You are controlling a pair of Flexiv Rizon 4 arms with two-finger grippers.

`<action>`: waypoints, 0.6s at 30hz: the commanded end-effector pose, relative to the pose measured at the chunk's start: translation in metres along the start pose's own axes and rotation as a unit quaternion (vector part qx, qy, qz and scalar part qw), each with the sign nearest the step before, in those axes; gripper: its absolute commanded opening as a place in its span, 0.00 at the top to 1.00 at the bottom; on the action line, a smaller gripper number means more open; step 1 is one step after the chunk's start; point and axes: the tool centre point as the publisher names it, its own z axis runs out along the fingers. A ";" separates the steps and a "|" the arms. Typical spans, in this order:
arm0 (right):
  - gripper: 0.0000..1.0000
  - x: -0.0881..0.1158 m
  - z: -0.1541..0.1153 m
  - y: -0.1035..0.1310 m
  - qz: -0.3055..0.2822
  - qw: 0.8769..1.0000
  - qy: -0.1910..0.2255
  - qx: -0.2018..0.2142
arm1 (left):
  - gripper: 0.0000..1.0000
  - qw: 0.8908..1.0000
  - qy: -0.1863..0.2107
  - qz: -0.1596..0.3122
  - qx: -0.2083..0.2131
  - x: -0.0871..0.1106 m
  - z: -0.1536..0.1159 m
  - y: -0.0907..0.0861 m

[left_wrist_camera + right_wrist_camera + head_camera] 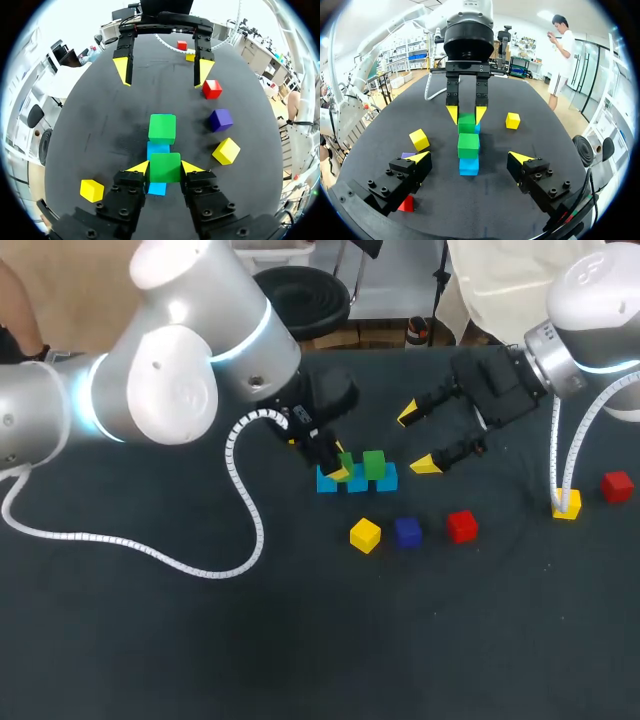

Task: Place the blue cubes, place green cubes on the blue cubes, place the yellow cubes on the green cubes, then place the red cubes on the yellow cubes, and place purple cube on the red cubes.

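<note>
Green cube (165,168) was in the left gripper (166,167), both yellow tips pressed on its sides, jaws closed just to the cube's width. It hung right over the left part of the row of blue cubes (388,480); whether it had touched down, I couldn't tell. Just to its right, the second green cube (374,463) sat on the blues. Right gripper (418,440) hovered further right, jaws wide, holding nothing. Nearer, a yellow cube (365,534), the purple cube (220,120) and a red cube (461,526) lay loose on the table (300,640). To do this well, I'd say: lower straight, seat it flat across the blues, flush beside its twin without nudging it, open only once settled, then lift clear vertically.
</note>
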 end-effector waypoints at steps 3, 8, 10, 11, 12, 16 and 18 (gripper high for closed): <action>0.00 0.000 -0.001 0.001 0.000 1.000 0.000 0.001 | 1.00 1.000 -0.001 0.004 -0.004 0.000 0.000 0.000; 0.00 0.000 -0.001 0.001 0.000 1.000 0.000 0.001 | 1.00 1.000 -0.001 0.012 -0.011 -0.001 -0.001 0.002; 0.00 0.000 -0.001 0.001 0.000 1.000 0.000 0.001 | 1.00 1.000 0.002 0.013 -0.012 -0.001 -0.001 0.003; 0.00 0.000 -0.001 0.001 0.000 1.000 0.000 0.001 | 1.00 1.000 0.002 0.013 -0.013 -0.001 -0.001 0.003; 0.00 0.000 -0.001 0.001 0.000 1.000 0.000 0.001 | 1.00 1.000 0.002 0.013 -0.014 -0.002 -0.001 0.003; 0.00 0.000 -0.001 0.001 0.000 1.000 0.000 0.001 | 1.00 1.000 0.002 0.015 -0.015 -0.002 -0.001 0.004; 0.00 0.000 -0.001 0.001 0.000 1.000 0.000 0.001 | 1.00 1.000 0.002 0.016 -0.015 -0.002 0.000 0.004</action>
